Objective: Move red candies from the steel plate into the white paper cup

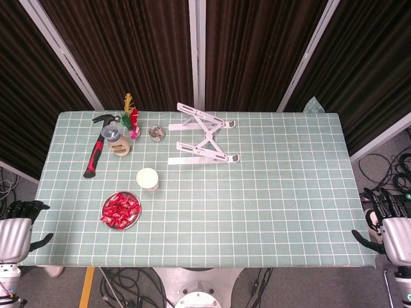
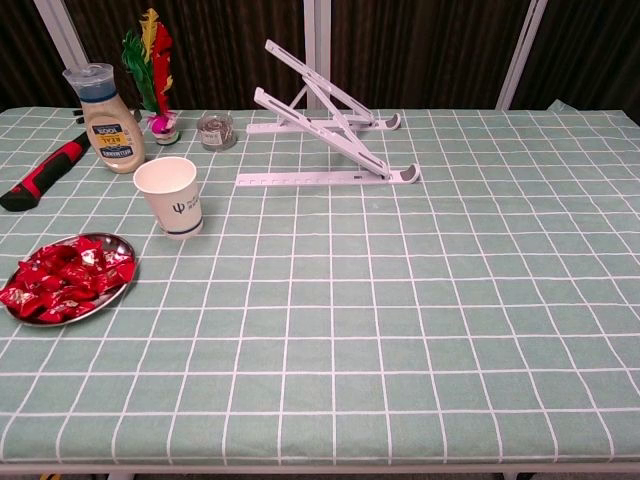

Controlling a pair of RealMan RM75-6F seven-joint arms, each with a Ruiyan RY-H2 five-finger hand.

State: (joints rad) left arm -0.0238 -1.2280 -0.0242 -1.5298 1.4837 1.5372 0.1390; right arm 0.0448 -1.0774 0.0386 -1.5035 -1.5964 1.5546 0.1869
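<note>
Many red candies [image 1: 121, 210] are sitting in a pile on the steel plate [image 1: 133, 221], near the front left of the counter [image 1: 270, 205]. The white paper cup [image 1: 148, 179] is standing just behind the plate, a bit to the right. The left hand [image 1: 19, 224] is waiting off the counter's left edge, fingers [image 1: 29, 206] apart and holding nothing. The right hand [image 1: 385, 221] is waiting far off on the other side, also holding nothing. So the left hand is much nearer, and the candies are lying to its right.

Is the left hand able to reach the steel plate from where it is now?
Probably yes: the left hand hangs off the table's near-left corner, and only bare cloth lies between it and the steel plate.
</note>
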